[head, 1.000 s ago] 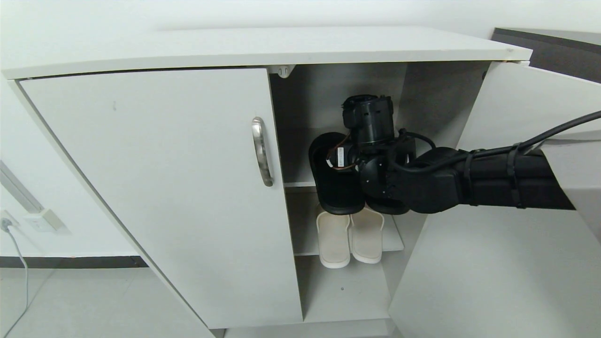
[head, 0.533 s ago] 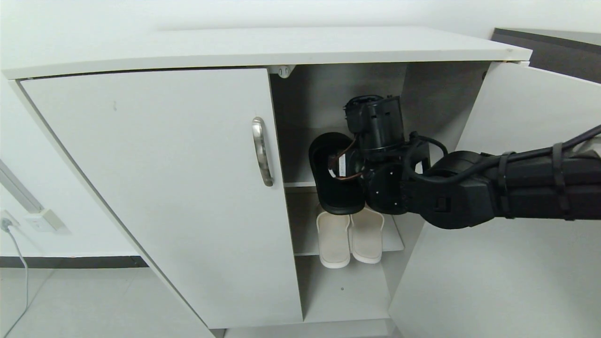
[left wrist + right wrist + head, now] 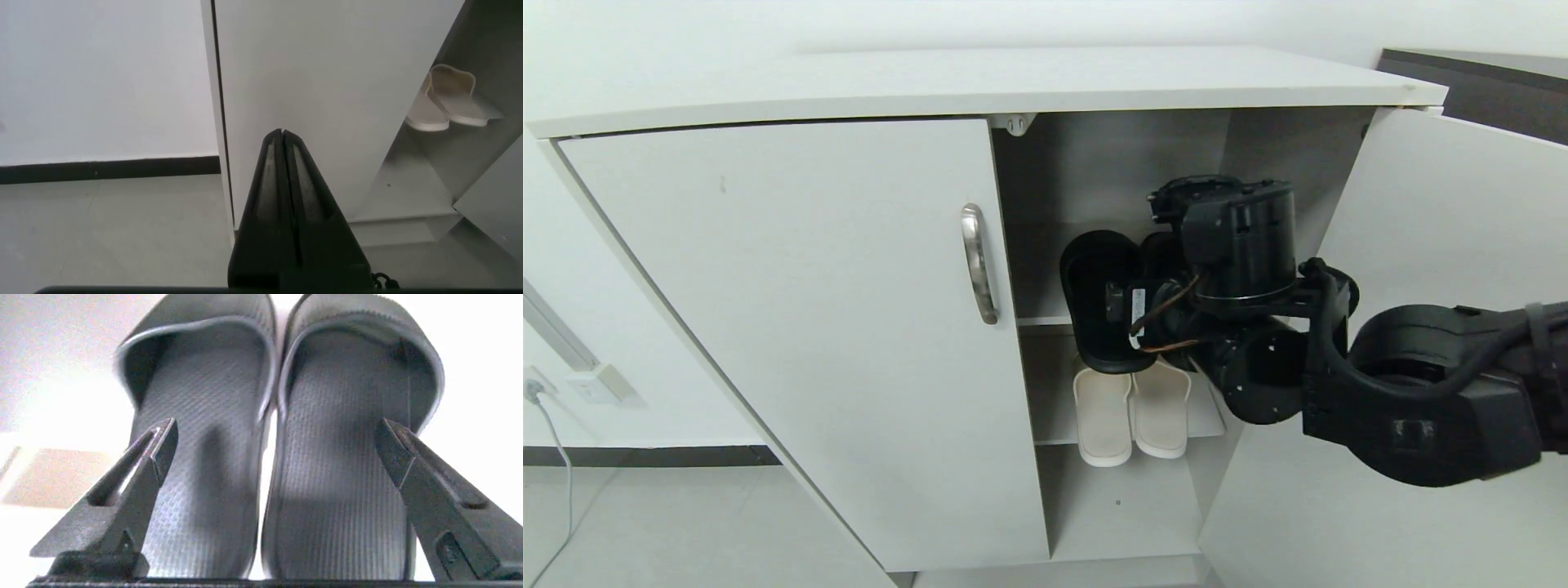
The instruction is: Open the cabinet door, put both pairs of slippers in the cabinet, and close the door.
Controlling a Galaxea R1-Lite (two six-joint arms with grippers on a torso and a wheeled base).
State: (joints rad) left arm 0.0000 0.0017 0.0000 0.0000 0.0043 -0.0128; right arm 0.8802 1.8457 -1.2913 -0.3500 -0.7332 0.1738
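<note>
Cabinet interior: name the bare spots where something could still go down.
Free: the bottom board under the white slippers, wall to wall. Crowded: the upper shelf holds the black slippers and the open right gripper; the white slippers take most of the middle shelf.

No legible txt or nos.

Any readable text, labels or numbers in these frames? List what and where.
None readable.
White tag on the right arm's wiring: too small to read.
Cabinet, black slippers, white slippers: no print showing.
</note>
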